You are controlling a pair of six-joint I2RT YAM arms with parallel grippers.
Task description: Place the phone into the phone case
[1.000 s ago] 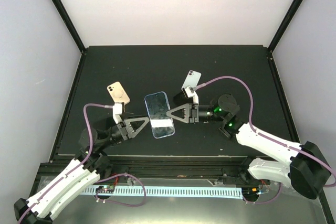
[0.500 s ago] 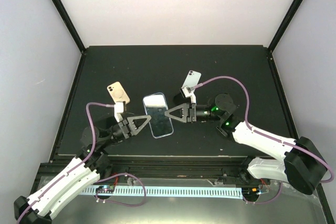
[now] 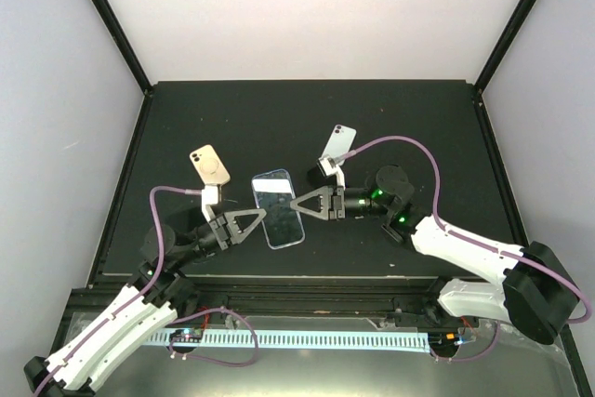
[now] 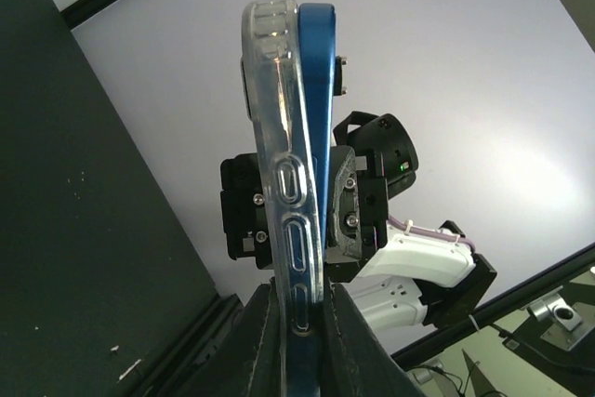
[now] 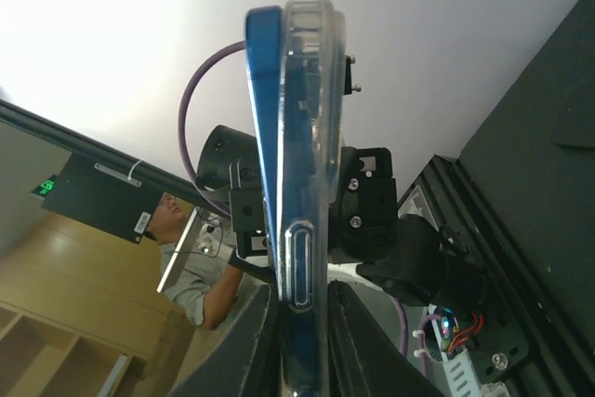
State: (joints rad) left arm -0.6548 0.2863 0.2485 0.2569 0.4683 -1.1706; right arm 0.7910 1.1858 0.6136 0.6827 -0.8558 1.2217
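A blue phone lies screen up, lifted between both arms, against a clear phone case. The left wrist view has it edge-on, the clear phone case pressed against the blue phone. My left gripper is shut on the near edge of the pair. My right gripper is shut on the opposite edge, pinching the phone and the case together. The case's top corner stands slightly off the phone.
A beige phone-shaped item lies on the black table to the left of the pair. A white one lies behind the right gripper. Black frame posts rise at the table's back corners.
My left gripper stayed shut on the phone's edge. The phone and case shifted slightly left and toward the front, with both arms following.
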